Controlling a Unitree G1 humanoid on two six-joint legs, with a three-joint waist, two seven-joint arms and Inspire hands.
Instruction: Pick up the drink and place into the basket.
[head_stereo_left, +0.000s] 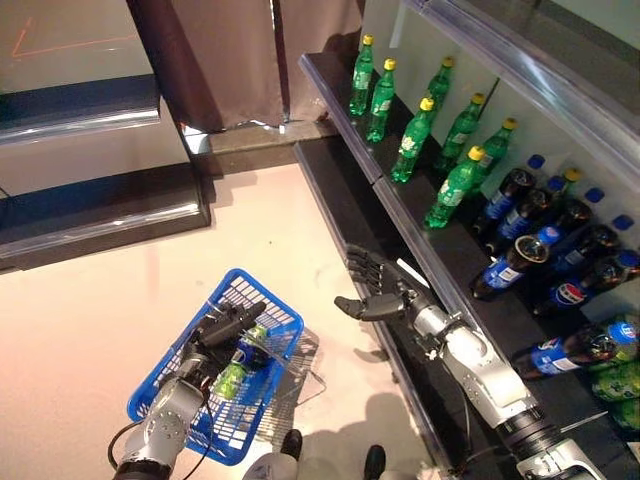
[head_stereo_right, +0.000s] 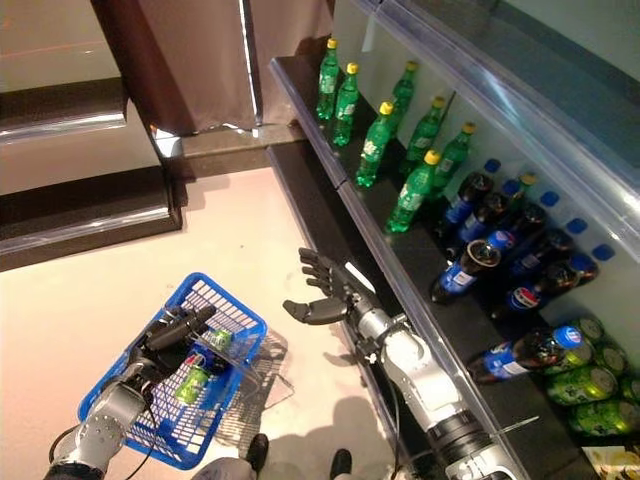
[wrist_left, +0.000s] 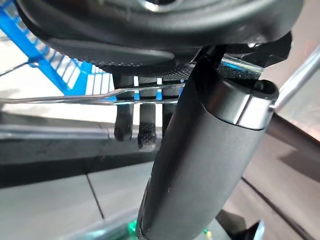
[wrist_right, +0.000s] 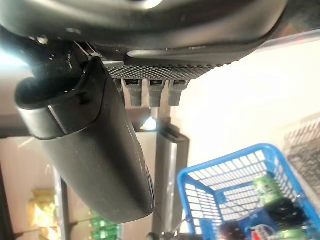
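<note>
The left hand (head_stereo_left: 225, 328) grips the handle of the blue basket (head_stereo_left: 262, 290), which already carries several drinks (head_stereo_left: 232, 378). The right hand (head_stereo_left: 378, 290) hangs empty, fingers spread, just beside the shelf (head_stereo_left: 455, 262) of bottles (head_stereo_left: 456, 186); another pick looks due.

Hidden and cut-off parts

The left hand (head_stereo_left: 225, 328) covered part of the bottles (head_stereo_left: 238, 365) lying in the blue basket (head_stereo_left: 150, 408); their number could not be told; the bottles' shelf (head_stereo_left: 480, 300) ran off the right edge, cutting its green cans (head_stereo_left: 622, 385); the shelf bottles' print was too small to tell.
</note>
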